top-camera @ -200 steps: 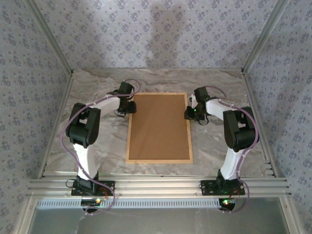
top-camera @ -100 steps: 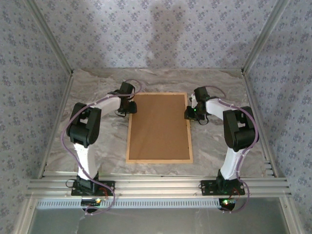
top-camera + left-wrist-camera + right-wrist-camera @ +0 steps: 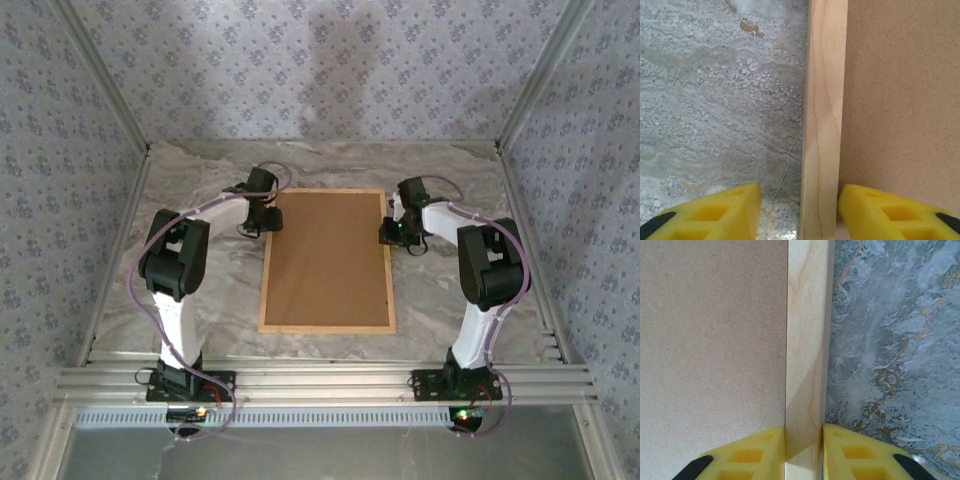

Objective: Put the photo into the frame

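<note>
You had the frame (image 3: pixel 325 327) lying flat on the table (image 3: pixel 330 165), back up, so its brown board (image 3: pixel 325 258) faced the overhead camera inside the pale wooden rim. It sat about midway between your two arms, its long sides running away from the bases, with marbled tabletop showing all round it.

Your left gripper (image 3: pixel 268 222) was at the frame's left side, near the far corner. In the left wrist view the left gripper (image 3: pixel 799 192) sat astride that wooden side with its jaws spread. The outer yellow finger (image 3: pixel 725 210) stood clear of the wood, with a strip of table between them, while the inner finger (image 3: pixel 880 210) lay over the board just beside the rim's inner edge. Whether that inner finger touched the wood, you could not tell. It was clamping nothing.

Your right gripper (image 3: pixel 392 234) was at the frame's right side, also towards the far end, roughly opposite the left one. In the right wrist view the right gripper (image 3: pixel 804 432) had its two yellow fingers (image 3: pixel 747 455) pressed against the wooden side from both faces — one over the board, one over the table — pinching the frame with no gap on either side.

Both arms reached in from their bases with elbows bent outward.
</note>
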